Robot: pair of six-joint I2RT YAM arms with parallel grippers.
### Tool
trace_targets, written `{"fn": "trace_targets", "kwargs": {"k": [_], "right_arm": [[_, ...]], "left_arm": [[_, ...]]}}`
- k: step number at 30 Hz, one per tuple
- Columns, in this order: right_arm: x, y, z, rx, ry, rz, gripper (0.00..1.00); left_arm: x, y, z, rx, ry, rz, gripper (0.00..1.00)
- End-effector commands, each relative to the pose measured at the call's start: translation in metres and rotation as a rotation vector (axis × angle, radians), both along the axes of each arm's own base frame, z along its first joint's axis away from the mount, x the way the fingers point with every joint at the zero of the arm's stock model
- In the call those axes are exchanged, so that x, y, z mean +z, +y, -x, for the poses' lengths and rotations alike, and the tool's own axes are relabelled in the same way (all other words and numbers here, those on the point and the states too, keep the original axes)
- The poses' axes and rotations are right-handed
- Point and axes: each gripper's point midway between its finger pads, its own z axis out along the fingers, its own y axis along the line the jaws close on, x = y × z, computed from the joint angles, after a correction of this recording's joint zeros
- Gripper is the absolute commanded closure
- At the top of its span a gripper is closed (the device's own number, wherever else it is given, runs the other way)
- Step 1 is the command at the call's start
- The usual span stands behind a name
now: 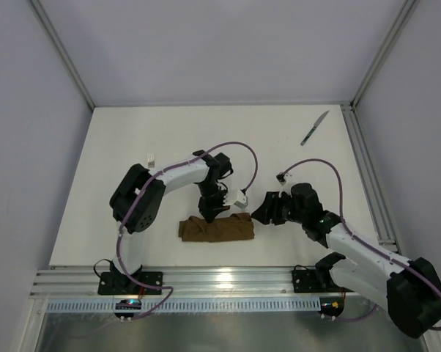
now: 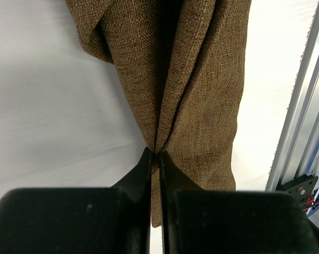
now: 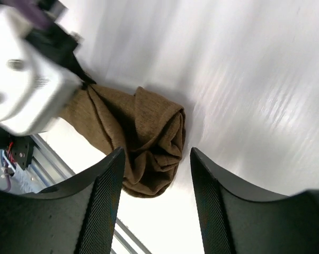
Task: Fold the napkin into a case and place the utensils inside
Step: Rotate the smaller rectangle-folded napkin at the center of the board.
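My left jaws were clenched on the bunched brown napkin [image 2: 191, 79]. My right jaws hung released just beside its end. The knife [image 1: 315, 127] lay far off.

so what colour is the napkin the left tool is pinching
Plain dark brown napkin, coarse weave, clearest in the left wrist view.
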Motion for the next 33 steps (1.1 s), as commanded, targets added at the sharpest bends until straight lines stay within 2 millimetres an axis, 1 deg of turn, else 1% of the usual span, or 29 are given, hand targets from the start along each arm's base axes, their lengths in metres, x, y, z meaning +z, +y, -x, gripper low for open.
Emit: {"fn": "trace_targets", "kwargs": {"k": [1, 2, 3, 4, 5, 7, 8, 9, 10, 11, 12, 13, 14, 15, 17, 21, 22, 25, 26, 28, 29, 30, 32, 33], "right_arm": [[0.017, -0.02, 0.0, -0.004, -0.097, 0.098, 0.42], [0.026, -0.019, 0.002, 0.012, -0.137, 0.075, 0.41], [0.031, -0.014, 0.007, 0.055, -0.155, 0.044, 0.41], [0.028, -0.012, 0.012, 0.082, -0.164, 0.037, 0.41], [0.033, -0.01, 0.013, 0.097, -0.194, 0.019, 0.39], [0.029, -0.008, 0.015, 0.121, -0.215, 0.009, 0.37], [0.035, -0.004, 0.011, 0.129, -0.255, -0.013, 0.35], [0.035, 0.0, 0.009, 0.139, -0.264, -0.027, 0.35], [0.031, 0.003, 0.011, 0.159, -0.256, -0.039, 0.34], [0.034, 0.008, 0.007, 0.166, -0.271, -0.058, 0.34], [0.025, 0.01, 0.006, 0.178, -0.233, -0.047, 0.34], [0.022, 0.014, 0.007, 0.199, -0.217, -0.052, 0.34], [0.023, 0.019, 0.006, 0.22, -0.229, -0.063, 0.34], [0.014, 0.021, 0.008, 0.234, -0.202, -0.058, 0.34], [0.016, 0.028, 0.01, 0.263, -0.215, -0.082, 0.34], [0.008, 0.031, 0.01, 0.26, -0.197, -0.083, 0.36], [0.005, 0.031, 0.011, 0.256, -0.187, -0.082, 0.46], [-0.005, 0.029, 0.007, 0.229, -0.156, -0.062, 0.67], [-0.009, 0.03, 0.007, 0.227, -0.144, -0.059, 0.78], [-0.011, 0.031, 0.006, 0.218, -0.124, -0.061, 0.89], [-0.015, 0.03, 0.006, 0.209, -0.106, -0.055, 0.96], [-0.017, 0.029, 0.004, 0.195, -0.101, -0.045, 0.96], [-0.021, 0.027, 0.005, 0.178, -0.082, -0.033, 0.96], [-0.02, 0.026, 0.004, 0.172, -0.083, -0.029, 0.96]], "left_arm": [[0.007, -0.004, -0.007, 0.008, -0.035, 0.027, 1.0], [0.008, -0.006, -0.008, 0.011, -0.034, 0.032, 1.0], [0.008, -0.006, -0.009, 0.011, -0.036, 0.034, 1.0], [0.009, -0.007, -0.009, 0.012, -0.038, 0.036, 1.0], [0.008, -0.007, -0.011, 0.011, -0.042, 0.033, 1.0], [0.008, -0.007, -0.011, 0.009, -0.042, 0.031, 1.0], [0.008, -0.007, -0.011, 0.009, -0.043, 0.03, 1.0], [0.01, -0.008, -0.013, 0.009, -0.045, 0.032, 1.0], [0.01, -0.008, -0.012, 0.009, -0.042, 0.031, 1.0], [0.011, -0.008, -0.013, 0.008, -0.042, 0.03, 1.0], [0.012, -0.009, -0.014, 0.009, -0.047, 0.03, 1.0], [0.012, -0.009, -0.014, 0.008, -0.046, 0.028, 1.0], [0.012, -0.008, -0.014, 0.006, -0.044, 0.027, 1.0], [0.013, -0.008, -0.013, 0.005, -0.041, 0.025, 1.0], [0.012, -0.007, -0.014, 0.006, -0.043, 0.02, 1.0], [0.012, -0.006, -0.016, 0.005, -0.054, 0.013, 1.0], [0.012, -0.008, -0.017, 0.005, -0.057, 0.016, 1.0], [0.014, -0.01, -0.02, 0.015, -0.068, 0.021, 0.99], [0.016, -0.012, -0.023, 0.023, -0.075, 0.027, 0.98], [0.02, -0.018, -0.027, 0.061, -0.085, 0.035, 0.92], [0.025, -0.023, -0.031, 0.079, -0.093, 0.049, 0.86], [0.029, -0.026, -0.032, 0.099, -0.092, 0.056, 0.79], [0.045, -0.033, -0.034, 0.149, -0.091, 0.091, 0.7], [0.053, -0.035, -0.036, 0.168, -0.095, 0.108, 0.62]]}}
